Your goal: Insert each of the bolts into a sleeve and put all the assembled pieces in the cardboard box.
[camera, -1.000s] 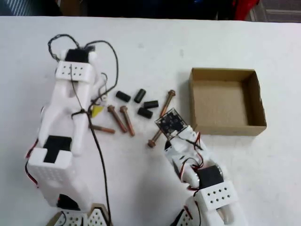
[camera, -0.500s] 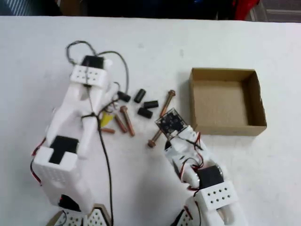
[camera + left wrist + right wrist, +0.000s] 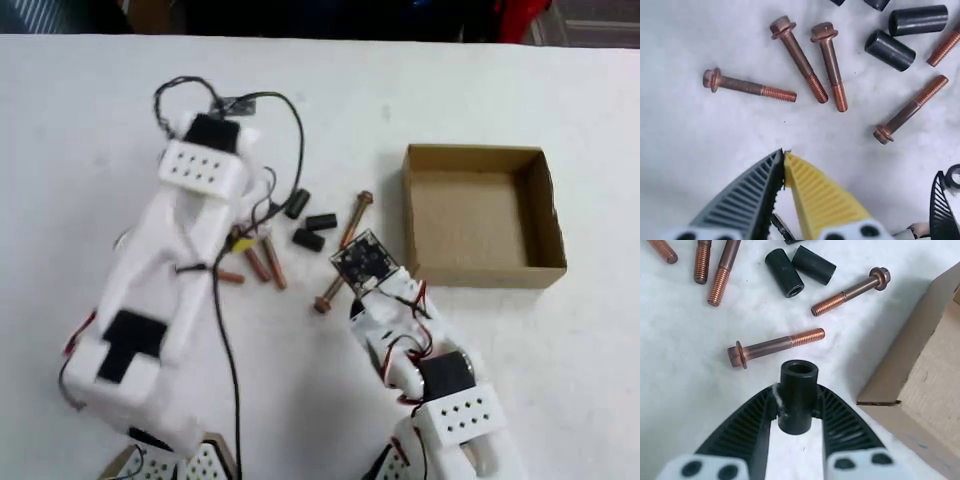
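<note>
- Clamping a sleeve (image 3: 799,372) upright in the right claw (image 3: 797,392), bore facing up, near a bolt (image 3: 775,346) and the box (image 3: 920,375).
- Hanging the left claw (image 3: 783,156) pinched shut and empty above the desk (image 3: 685,150), near loose bolts (image 3: 799,60).
- Risking a shove instead of a grasp: coming down shut, likely rolling the close-lying bolts apart.
- Risking the sleeve tilting or slipping under a bolt pushed in off-centre.
- Showing no readable brand, label or writing.
</note>
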Available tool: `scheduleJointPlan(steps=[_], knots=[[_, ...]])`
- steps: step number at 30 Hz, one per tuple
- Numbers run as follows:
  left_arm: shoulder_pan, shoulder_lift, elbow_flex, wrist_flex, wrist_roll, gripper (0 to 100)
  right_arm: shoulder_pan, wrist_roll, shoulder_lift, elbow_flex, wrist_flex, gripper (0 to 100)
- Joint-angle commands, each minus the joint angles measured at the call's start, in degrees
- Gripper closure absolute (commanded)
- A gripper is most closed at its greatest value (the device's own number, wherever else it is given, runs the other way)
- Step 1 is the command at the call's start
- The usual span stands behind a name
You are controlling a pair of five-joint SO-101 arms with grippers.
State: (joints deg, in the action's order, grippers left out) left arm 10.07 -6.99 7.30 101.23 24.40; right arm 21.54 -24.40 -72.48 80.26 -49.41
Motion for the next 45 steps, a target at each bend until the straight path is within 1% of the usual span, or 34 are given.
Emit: scheduleJointPlan(steps=[1,4,7,10,13,16,21,23,27,34,36,38,39,42,45], knots=[[0.48,13.14,-5.01,0.7,2.46,98,-0.57,-0.53,-1.27,-0.26,1.45,98.1],[0.13,19.91,-10.55,0.7,3.78,98,-0.57,-0.53,-1.27,-0.26,1.45,98.1],[0.04,23.43,-17.14,0.0,6.42,98,-0.57,-0.44,-1.27,0.0,1.45,98.1],[-0.22,23.25,-23.21,-7.65,8.44,98,-0.57,-0.44,-1.36,0.53,1.45,98.1],[-3.12,21.41,-28.13,-18.29,13.63,98,-0.57,-0.44,-1.36,0.62,1.45,98.1],[-6.46,19.38,-30.95,-24.18,17.85,98,-0.57,-0.44,-1.36,0.62,1.45,98.1],[-9.89,18.68,-31.38,-24.88,24.35,98,-0.57,-0.35,-1.36,0.62,1.45,98.1],[-11.12,18.68,-31.38,-24.88,25.93,98,-0.57,-0.35,-1.36,0.62,1.45,98.1],[-11.82,18.68,-31.38,-24.97,24.18,98,-0.57,-0.35,-1.36,0.62,1.45,98.1],[-12.09,18.15,-32.0,-25.58,25.23,98,-0.57,-0.35,-1.36,0.62,1.45,98.1],[-12.09,18.15,-33.67,-27.43,30.24,98,-0.48,-0.35,-1.36,0.62,1.45,98.1],[-12.09,18.15,-37.19,-31.91,36.75,98,-0.57,-0.35,-1.36,0.62,1.45,98.1],[-12.0,18.24,-38.77,-34.73,38.77,98,-0.57,-0.35,-1.36,0.62,1.45,98.1],[-12.53,18.33,-42.2,-41.14,38.95,98,-0.57,-0.35,-1.36,0.62,1.45,98.1],[-13.49,18.33,-43.34,-43.16,39.03,97,-0.57,-0.35,-1.36,0.62,1.45,98.1]])
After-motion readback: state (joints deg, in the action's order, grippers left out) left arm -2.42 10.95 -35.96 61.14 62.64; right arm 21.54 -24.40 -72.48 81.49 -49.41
